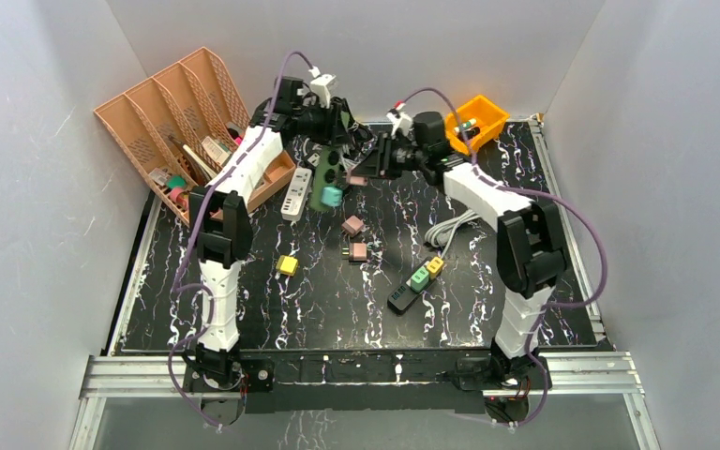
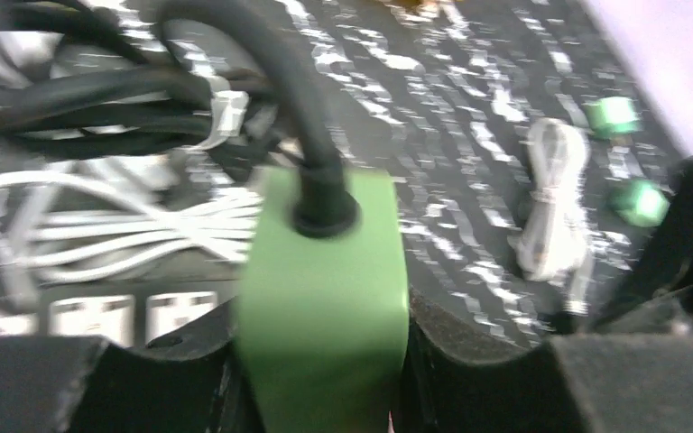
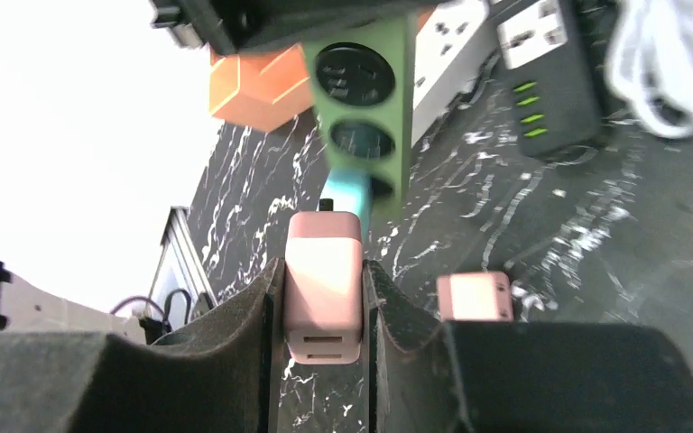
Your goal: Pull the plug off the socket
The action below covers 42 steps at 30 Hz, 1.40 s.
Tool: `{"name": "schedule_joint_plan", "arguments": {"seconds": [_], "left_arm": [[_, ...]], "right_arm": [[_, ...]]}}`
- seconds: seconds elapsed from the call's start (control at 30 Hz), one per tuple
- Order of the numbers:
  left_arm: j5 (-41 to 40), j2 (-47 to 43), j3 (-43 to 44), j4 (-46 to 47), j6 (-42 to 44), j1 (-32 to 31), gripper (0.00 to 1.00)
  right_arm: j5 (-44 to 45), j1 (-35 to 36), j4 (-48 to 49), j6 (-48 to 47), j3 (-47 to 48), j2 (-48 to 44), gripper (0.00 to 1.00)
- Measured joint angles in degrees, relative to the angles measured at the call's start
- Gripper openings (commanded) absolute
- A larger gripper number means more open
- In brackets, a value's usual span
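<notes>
My left gripper (image 2: 325, 397) is shut on a green socket strip (image 2: 325, 298) with a black cable (image 2: 311, 135) and holds it off the table (image 1: 525, 281). The strip (image 1: 326, 169) hangs with its round sockets toward the right arm. A teal plug (image 3: 350, 194) sits in its lowest socket. My right gripper (image 3: 323, 298) is shut on a pink plug (image 3: 323, 284). The plug's far end, with a dark prong showing, is close below the strip (image 3: 365, 99) and beside the teal plug. From above, the right gripper (image 1: 367, 169) is just right of the strip.
An orange file rack (image 1: 183, 122) stands at the back left and an orange bin (image 1: 476, 117) at the back right. On the table lie a white strip (image 1: 296, 195), two pink plugs (image 1: 353, 225), a yellow plug (image 1: 287, 265), a white cable (image 1: 455, 230) and a black strip (image 1: 403, 295).
</notes>
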Motion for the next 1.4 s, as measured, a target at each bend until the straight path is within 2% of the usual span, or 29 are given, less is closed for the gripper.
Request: {"name": "schedule_joint_plan", "arguments": {"seconds": [0.07, 0.2, 0.37, 0.5, 0.6, 0.73, 0.83, 0.93, 1.07, 1.17, 1.2, 1.23, 1.3, 1.4], "left_arm": [[-3.39, 0.31, 1.05, -1.60, 6.12, 1.70, 0.00], [-11.72, 2.10, 2.60, -5.53, 12.87, 7.19, 0.00], [-17.90, 2.38, 2.58, -9.49, 16.13, 9.64, 0.00], [-17.97, 2.38, 3.50, -8.98, 17.00, 9.16, 0.00], [-13.86, 2.38, 5.66, -9.09, 16.50, 9.05, 0.00], [-2.05, 2.36, 8.61, -8.61, 14.91, 9.38, 0.00], [7.61, 2.27, 8.52, -8.92, 15.32, 10.32, 0.00], [13.99, 2.27, 8.48, -13.49, 18.80, 11.15, 0.00], [17.40, 2.27, 10.32, -22.69, 24.37, 11.61, 0.00], [17.46, 2.14, 11.89, -24.74, 25.16, 11.69, 0.00], [17.16, 1.84, 11.41, -23.52, 24.28, 11.69, 0.00], [16.92, 1.53, 10.84, -22.53, 23.61, 11.69, 0.00], [14.69, -1.62, 3.89, -15.98, 20.41, 11.67, 0.00], [10.14, -6.93, -6.29, -7.85, 14.93, 11.54, 0.00]], "right_arm": [[-0.70, -2.36, -2.40, 0.66, -0.50, -2.69, 0.00], [4.50, -8.13, -6.29, 0.04, -0.07, -9.53, 0.00], [7.78, -6.56, -8.17, -1.79, 0.98, -12.02, 0.00], [6.80, -4.74, -9.62, -3.13, -1.20, -10.88, 0.00], [6.45, -4.63, -9.68, -3.87, -5.35, -9.49, 0.00], [6.56, -4.48, -10.80, -4.15, -11.96, -5.49, 0.00], [6.69, -3.98, -13.03, -4.87, -13.00, -2.27, 0.00], [6.84, -2.82, -13.99, -5.99, -13.22, -0.94, 0.00], [6.82, -1.70, -13.99, -6.93, -13.40, -0.85, 0.00], [6.82, -1.31, -13.64, -7.17, -13.40, 0.09, 0.00], [6.86, -1.20, -13.53, -7.21, -13.38, 0.72, 0.02], [6.91, -1.11, -13.46, -7.23, -13.38, 1.55, 0.09], [7.17, -0.98, -13.55, -7.23, -13.38, 3.13, 0.22], [6.47, -0.98, -13.14, -7.10, -13.16, 3.82, 0.36]]}}
